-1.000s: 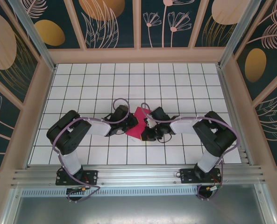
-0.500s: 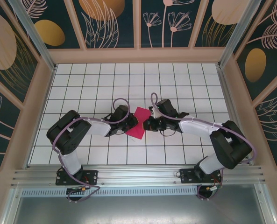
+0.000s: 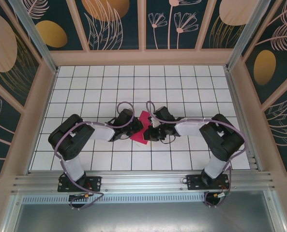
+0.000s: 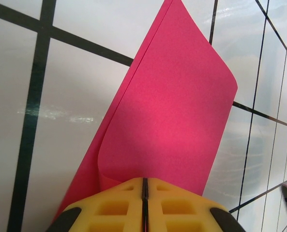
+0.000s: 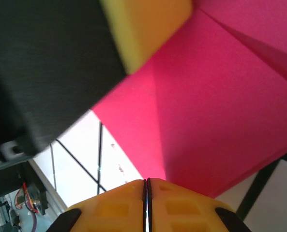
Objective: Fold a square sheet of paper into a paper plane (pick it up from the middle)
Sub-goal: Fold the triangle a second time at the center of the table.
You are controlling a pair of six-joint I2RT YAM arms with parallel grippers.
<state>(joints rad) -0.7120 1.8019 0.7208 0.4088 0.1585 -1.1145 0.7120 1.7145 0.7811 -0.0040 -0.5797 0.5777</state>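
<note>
Top external view, from the left of the frame: two arms reach in from their bases at the bottom edge and meet at the middle of the white tiled table point(image 3: 85, 92). The left gripper point(image 3: 133, 130) comes in from the left. One square sheet of paper point(image 3: 142, 124), magenta-red and folded over on itself, sits just right of it at the centre of the frame. The right gripper point(image 3: 151, 134) closes in from the other side, so the sheet lies between the two grippers and touches both.

Left wrist view: the left gripper point(image 4: 144, 186) shows two yellow pads pressed together at the bottom centre, with only a thin dark seam between them. These jaws press down on the near edge of the paper point(image 4: 167, 111), where two layers show and the upper one curls over the lower. The sheet runs up and away across the tiles toward the top of the frame.

Right wrist view: a blurred black body with one yellow pad point(image 5: 148, 24) fills the upper left. The paper point(image 5: 216, 106), with one sharp crease, fills the right. At the bottom centre the right gripper point(image 5: 146, 186) has its jaws together on a corner of the sheet.
</note>
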